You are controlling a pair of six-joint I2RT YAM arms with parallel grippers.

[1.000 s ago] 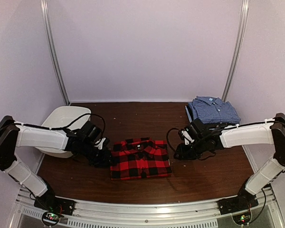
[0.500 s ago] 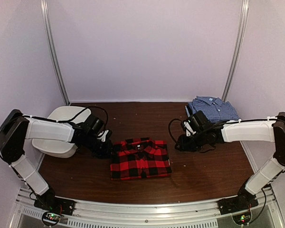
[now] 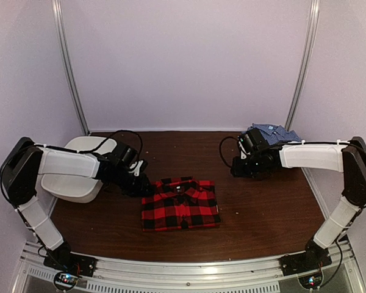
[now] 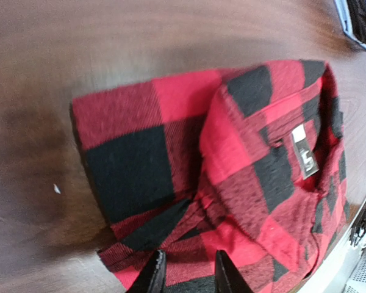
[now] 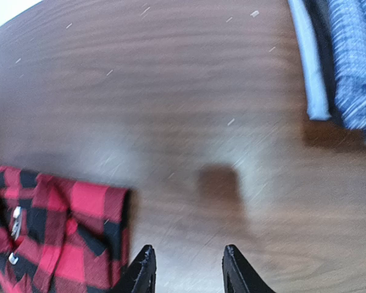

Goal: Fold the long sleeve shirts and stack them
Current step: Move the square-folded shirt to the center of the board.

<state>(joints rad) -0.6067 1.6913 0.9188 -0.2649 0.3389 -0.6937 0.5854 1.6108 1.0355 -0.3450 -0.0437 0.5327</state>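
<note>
**Now both grippers hang loose near the shirts**

Here, the left gripper (image 4: 190, 278) has its two black tips a little way apart. Nothing is pinched between them, so it holds nothing. Right in front of those tips lies the red plaid shirt (image 4: 232, 183). It is folded into a neat block and rests flat on the brown table (image 4: 140, 36). The side of the shirt closest to the left gripper is one folded edge. A bit further out from the tips is the collar, with a small label (image 4: 305, 155) inside it. Behind the left gripper, partly under its arm, sits the white tub (image 3: 73, 183).

The right gripper (image 5: 188, 271) is loose too. Its tips are apart and only bare wood shows between them. Just to the left of its tips is a corner of the red plaid shirt, close but not touching. Straight ahead of the tips there is a dark shadow (image 5: 219, 183) on the wood. Far ahead and off to the right lies the blue check shirt (image 5: 354, 61), also folded. It sits at the back right part of the table, well apart from the red one.

From above, the red plaid shirt lies between the two grippers.
</note>
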